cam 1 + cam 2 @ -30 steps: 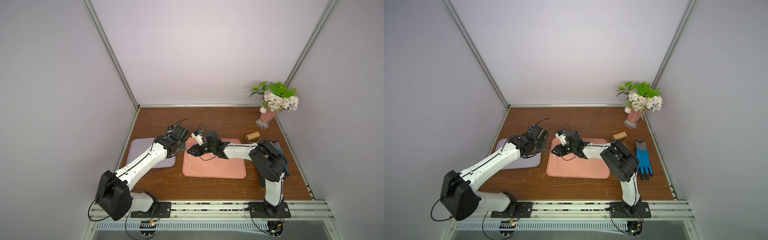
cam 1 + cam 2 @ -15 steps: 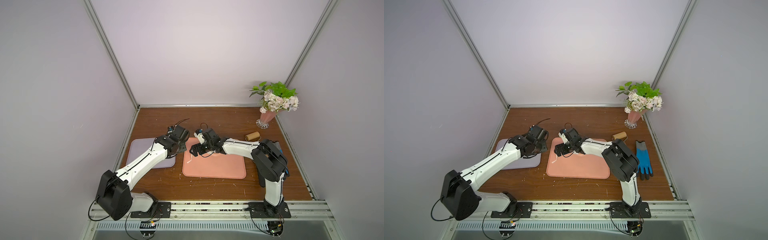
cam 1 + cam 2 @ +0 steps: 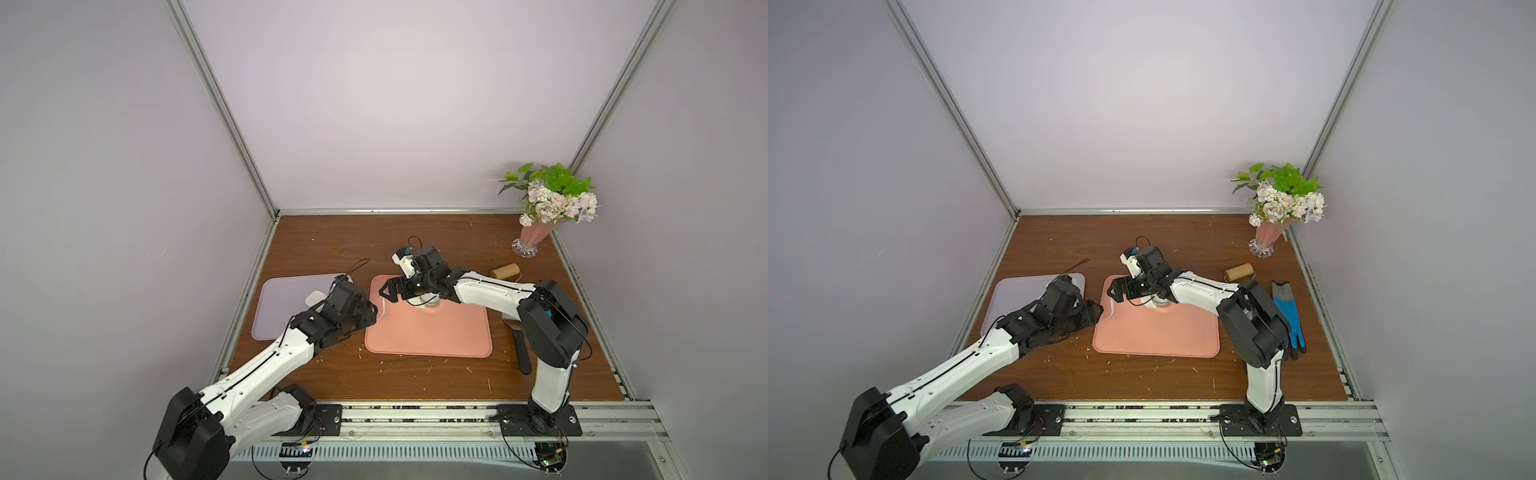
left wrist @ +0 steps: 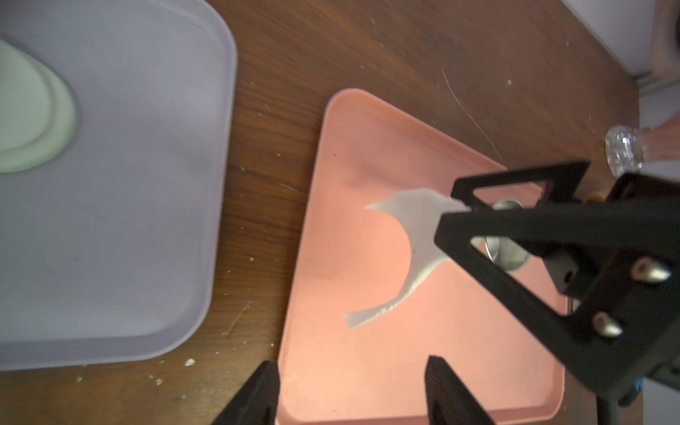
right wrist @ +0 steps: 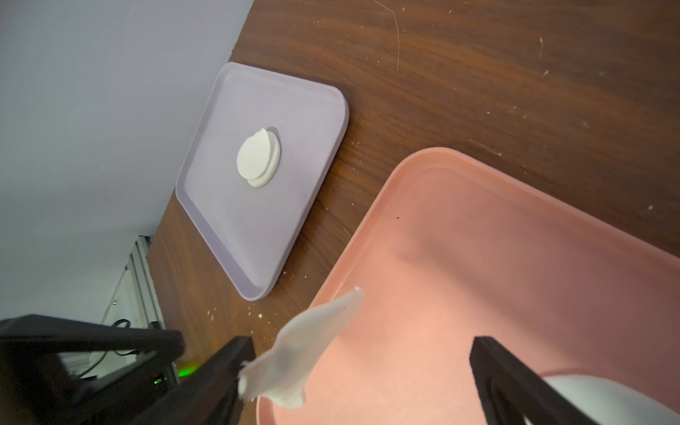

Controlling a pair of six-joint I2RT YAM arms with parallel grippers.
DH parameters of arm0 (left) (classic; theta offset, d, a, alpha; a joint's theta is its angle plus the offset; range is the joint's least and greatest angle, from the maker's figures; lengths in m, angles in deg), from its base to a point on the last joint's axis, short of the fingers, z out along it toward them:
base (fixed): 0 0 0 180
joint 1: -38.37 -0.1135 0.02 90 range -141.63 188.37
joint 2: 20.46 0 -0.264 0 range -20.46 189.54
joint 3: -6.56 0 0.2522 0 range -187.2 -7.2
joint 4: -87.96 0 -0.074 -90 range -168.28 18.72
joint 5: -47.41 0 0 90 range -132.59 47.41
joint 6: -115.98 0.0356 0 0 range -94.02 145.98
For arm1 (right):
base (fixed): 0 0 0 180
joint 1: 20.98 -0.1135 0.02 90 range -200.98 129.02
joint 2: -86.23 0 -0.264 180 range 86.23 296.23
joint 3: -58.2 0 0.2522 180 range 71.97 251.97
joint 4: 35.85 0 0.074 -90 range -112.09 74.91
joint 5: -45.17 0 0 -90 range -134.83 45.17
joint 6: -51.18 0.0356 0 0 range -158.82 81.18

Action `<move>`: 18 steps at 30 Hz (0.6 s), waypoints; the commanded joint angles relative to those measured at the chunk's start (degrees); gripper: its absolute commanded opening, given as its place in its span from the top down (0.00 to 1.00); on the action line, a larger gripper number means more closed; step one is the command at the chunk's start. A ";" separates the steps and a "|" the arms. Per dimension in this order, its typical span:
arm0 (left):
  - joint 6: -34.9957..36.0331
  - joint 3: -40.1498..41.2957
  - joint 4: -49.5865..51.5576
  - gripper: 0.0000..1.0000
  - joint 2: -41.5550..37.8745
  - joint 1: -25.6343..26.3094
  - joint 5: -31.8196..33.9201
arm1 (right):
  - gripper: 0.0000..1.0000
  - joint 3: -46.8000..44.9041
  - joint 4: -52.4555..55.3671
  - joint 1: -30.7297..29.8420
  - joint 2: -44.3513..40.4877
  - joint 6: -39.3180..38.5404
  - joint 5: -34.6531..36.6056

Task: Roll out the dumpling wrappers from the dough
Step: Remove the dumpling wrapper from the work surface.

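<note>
Two round white dumpling wrappers (image 5: 257, 156) lie stacked on the purple tray (image 5: 294, 121); they also show in a top view (image 3: 314, 298) and in the left wrist view (image 4: 33, 110). A thin ragged scrap of the dough (image 5: 298, 357) with a curved notch (image 4: 415, 235) hangs from one finger of my right gripper (image 5: 362, 368). That gripper is open over the pink tray's (image 4: 368, 368) far left corner (image 3: 390, 291). My left gripper (image 4: 353, 386) is open and empty at the pink tray's left edge (image 3: 370, 311).
A steel ring cutter (image 3: 432, 305) stands on the pink tray behind the right gripper. A tan wooden roller (image 3: 505, 271) and a flower vase (image 3: 536, 237) are at the back right. A blue glove (image 3: 1287, 316) lies at the right edge. Crumbs dot the wooden table (image 3: 415, 382).
The right jaws have opened wide and the gripper has risen, with the scrap still clinging to one finger. The left gripper has opened and drawn back toward the front.
</note>
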 commanded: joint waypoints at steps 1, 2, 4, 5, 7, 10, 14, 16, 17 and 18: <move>0.81 0.34 -6.85 0.33 1.17 2.05 -0.40 | 0.01 2.33 1.59 -0.18 -3.14 1.51 -2.23; 0.92 0.55 -7.89 0.31 1.19 2.07 -0.08 | 0.01 2.30 1.94 -0.17 -3.42 1.56 -2.17; 1.43 0.67 -10.09 0.27 1.19 2.07 1.05 | 0.01 2.11 2.37 -0.17 -4.20 1.78 -2.71; 1.74 0.58 -10.82 0.26 1.33 2.07 1.65 | 0.01 1.75 2.35 -0.17 -4.63 1.99 -2.87; 2.43 0.12 -12.44 0.23 2.23 2.07 2.32 | 0.01 0.84 1.89 -0.34 -5.67 2.55 -3.10; 3.62 -1.70 -12.72 0.23 5.62 2.08 3.54 | 0.01 -0.18 1.35 -0.33 -7.19 3.16 -3.49; 4.30 -2.67 -11.57 0.25 9.49 1.99 6.37 | 0.01 -1.42 1.02 -0.34 -9.42 3.65 -4.69; 3.49 -2.50 -10.59 0.27 10.44 1.83 8.40 | 0.01 -2.20 1.72 -0.34 -10.62 3.24 -4.53; 3.23 -2.41 -10.52 0.29 10.58 1.61 8.71 | 0.01 -2.54 2.08 -0.31 -11.06 3.10 -4.49; 3.21 -2.01 -10.82 0.31 10.71 1.25 8.52 | 0.01 -3.14 2.29 -0.27 -11.63 2.94 -4.56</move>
